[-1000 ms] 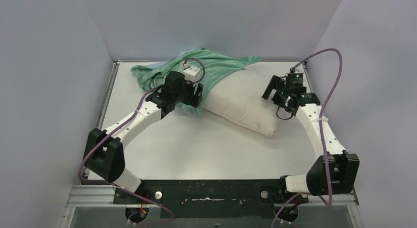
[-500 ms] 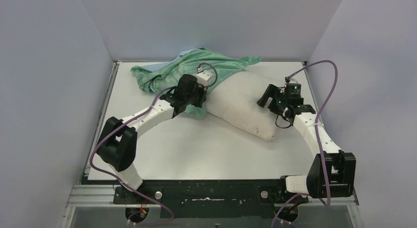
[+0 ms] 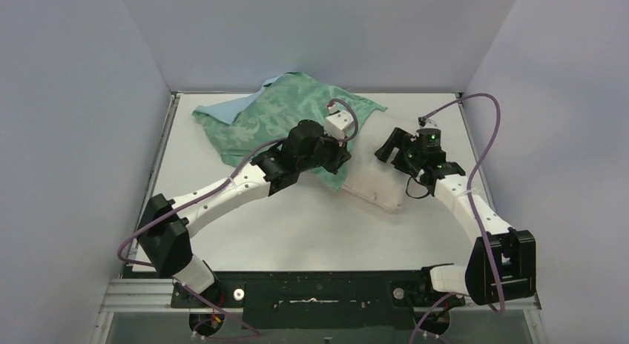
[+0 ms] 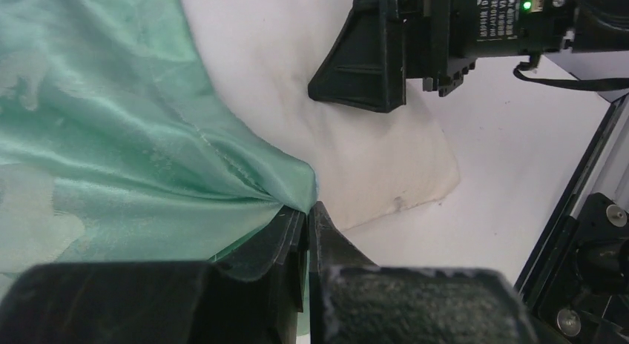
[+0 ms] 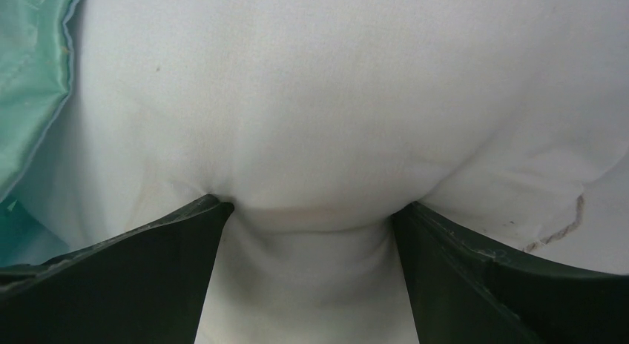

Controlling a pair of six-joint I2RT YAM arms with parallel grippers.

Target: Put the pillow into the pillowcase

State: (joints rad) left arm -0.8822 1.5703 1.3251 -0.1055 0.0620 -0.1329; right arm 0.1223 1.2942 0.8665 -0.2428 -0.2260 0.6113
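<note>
Robot lab booth, plain grey walls [image 3: 311, 32], white table [image 3: 297, 218]

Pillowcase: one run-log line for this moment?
left gripper: shut on edge of shiny teal-green damask pillowcase | right gripper: open, pressed into plump off-white pillow | pillow: partly under pillowcase

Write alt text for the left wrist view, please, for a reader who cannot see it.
The left gripper is shut on the hem of the teal pillowcase, which drapes over the off-white pillow. Above, the right gripper presses on the pillow.
</note>
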